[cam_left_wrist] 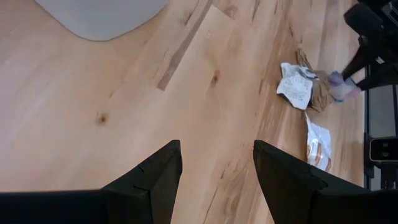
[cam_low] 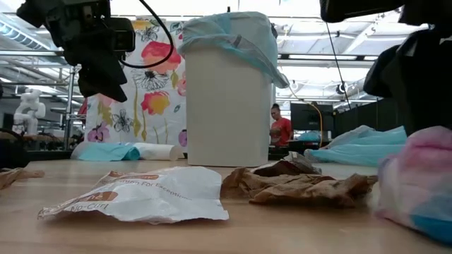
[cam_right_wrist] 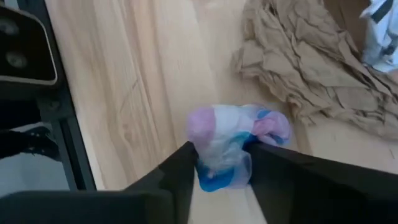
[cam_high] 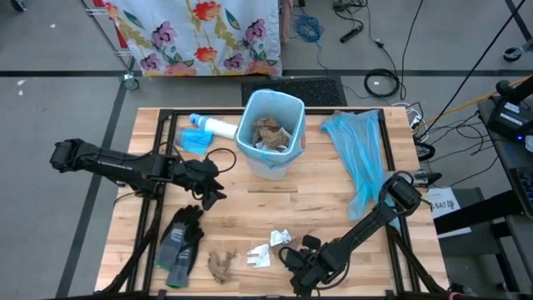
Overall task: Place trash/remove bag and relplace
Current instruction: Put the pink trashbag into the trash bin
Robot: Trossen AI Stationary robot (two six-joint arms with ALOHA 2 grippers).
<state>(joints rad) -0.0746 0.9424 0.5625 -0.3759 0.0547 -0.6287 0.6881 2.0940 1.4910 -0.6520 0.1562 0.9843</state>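
Two arms work over a wooden worktop (cam_high: 333, 200). The right gripper (cam_right_wrist: 219, 163) is down at the near edge, its jaws pressed on either side of a small pink, white and blue wad (cam_right_wrist: 235, 142) that lies on the wood; whether the wad is fully clamped I cannot tell. Just beside that wad lies crumpled brown paper (cam_right_wrist: 311, 68), with a white scrap (cam_right_wrist: 382, 28) past it. The left gripper (cam_left_wrist: 217, 171) hangs above bare wood left of centre, jaws part open and holding nothing. From above, a few pieces of trash lie loose along the near edge: a white wrapper (cam_high: 259, 255), a smaller white scrap (cam_high: 279, 239) next to it, and a brown wad (cam_high: 221, 264) further left. Dark grey gloves (cam_high: 179, 242) lie beside that wad. A bin (cam_high: 271, 133) with a pale blue liner stands near the far middle of the worktop and already holds brown and white paper (cam_high: 271, 133). A white roll (cam_high: 215, 127) lies to the bin's left, touching a blue scrap (cam_high: 194, 141), and a loose blue bag (cam_high: 358, 154) is spread out to the bin's right. In the low view the printed wrapper (cam_low: 138, 195) sits closest (its lettering is partly legible), with the brown paper (cam_low: 304, 187) beside it and a person (cam_low: 280, 128) far behind.
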